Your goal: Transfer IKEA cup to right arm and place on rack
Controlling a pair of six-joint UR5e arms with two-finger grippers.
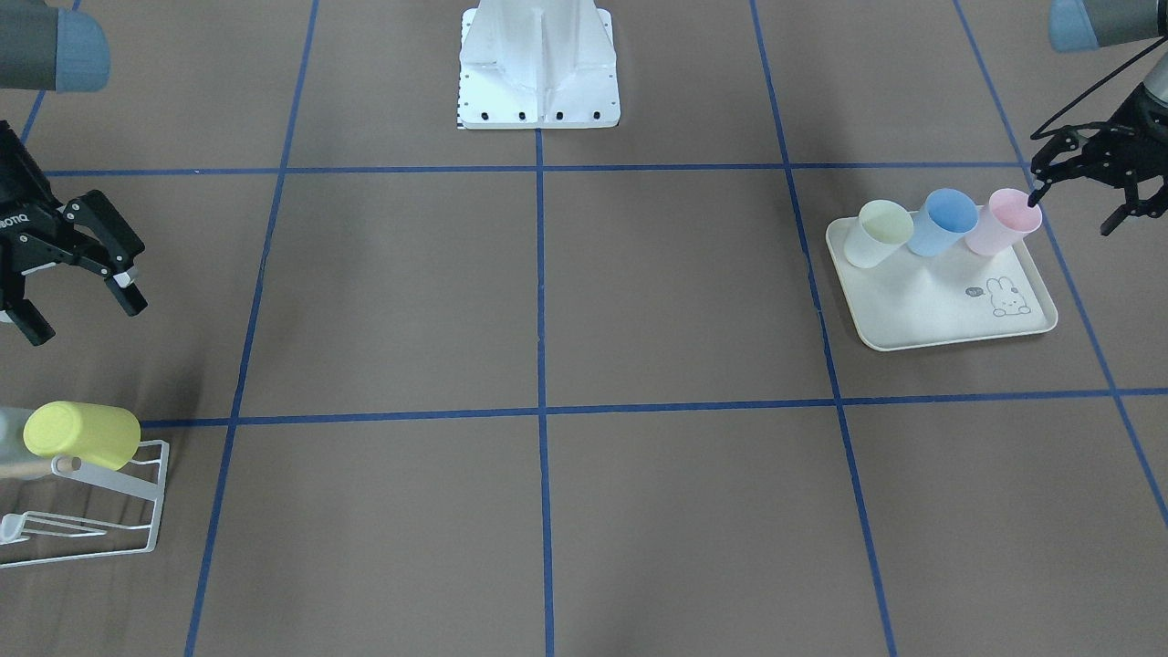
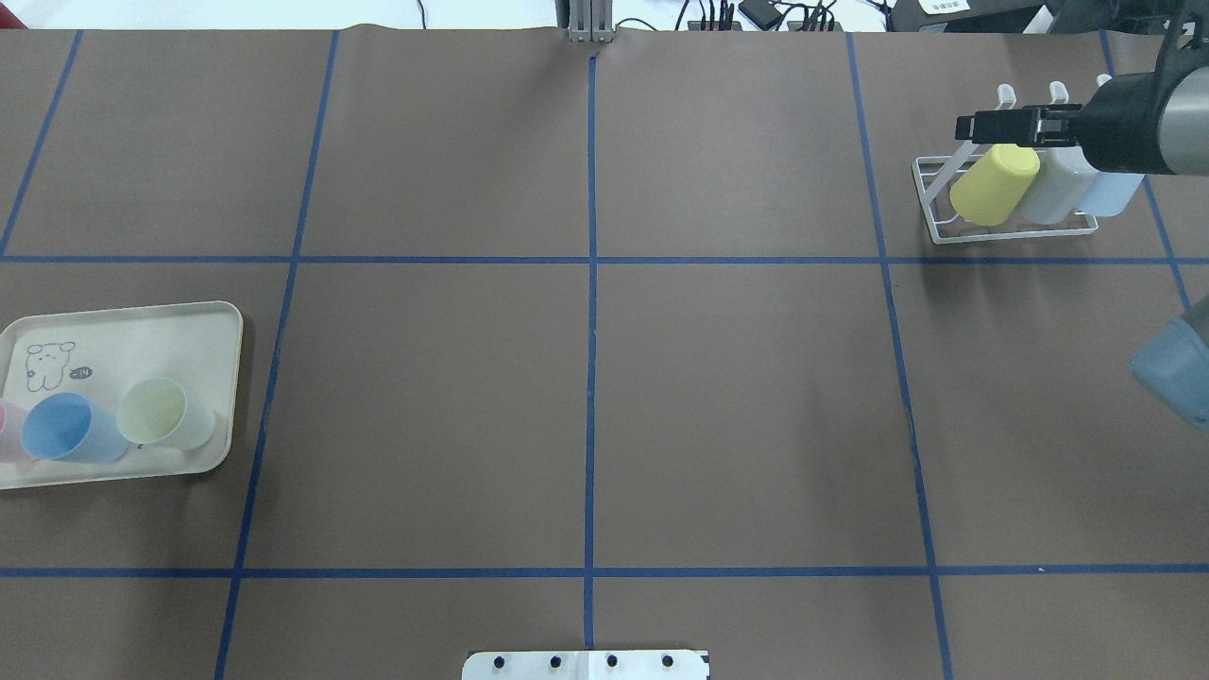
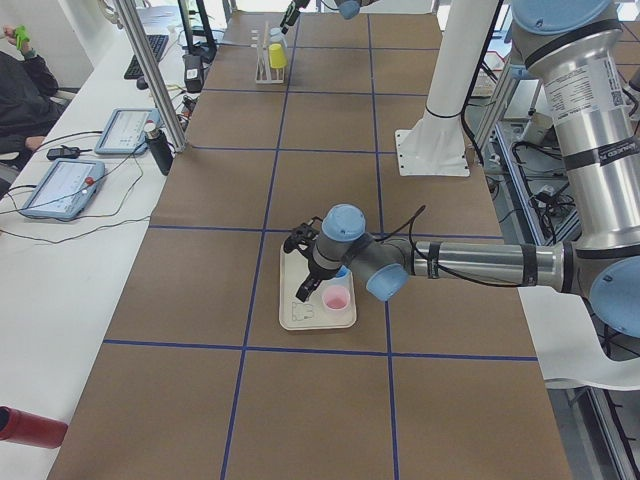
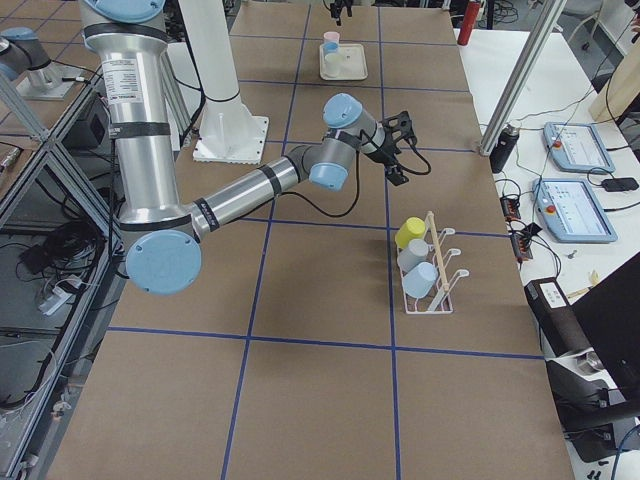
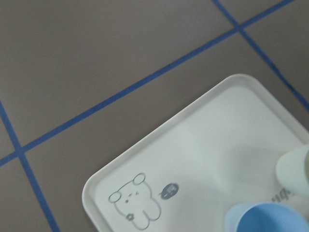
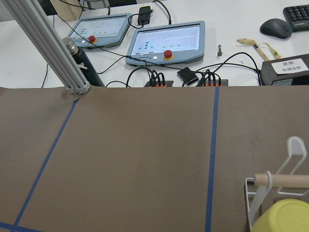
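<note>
Currently, a brown surface crossed by blue tape lines carries a cream tray at the robot's left end and a white wire rack at its right end, well apart.

On the tray three cups stand in a row, touching or nearly so, mouths up and empty: a pale green cup, a blue cup and a pink cup. Standing open-topped likely lets a thin finger reach the rim.

The left end effector is spread, with its fingertips well above the cups. The pink cup seems the next one to hand over, and it sits on the tray, not yet gripped.

The rack already holds three cups tipped over its slanted prongs, bases outward: a yellow cup, a grey-white cup and a pale blue cup. The slant probably keeps them from sliding off.

The right end effector hangs near the rack, fingers spread and empty, seemingly placed to receive a cup.
</note>
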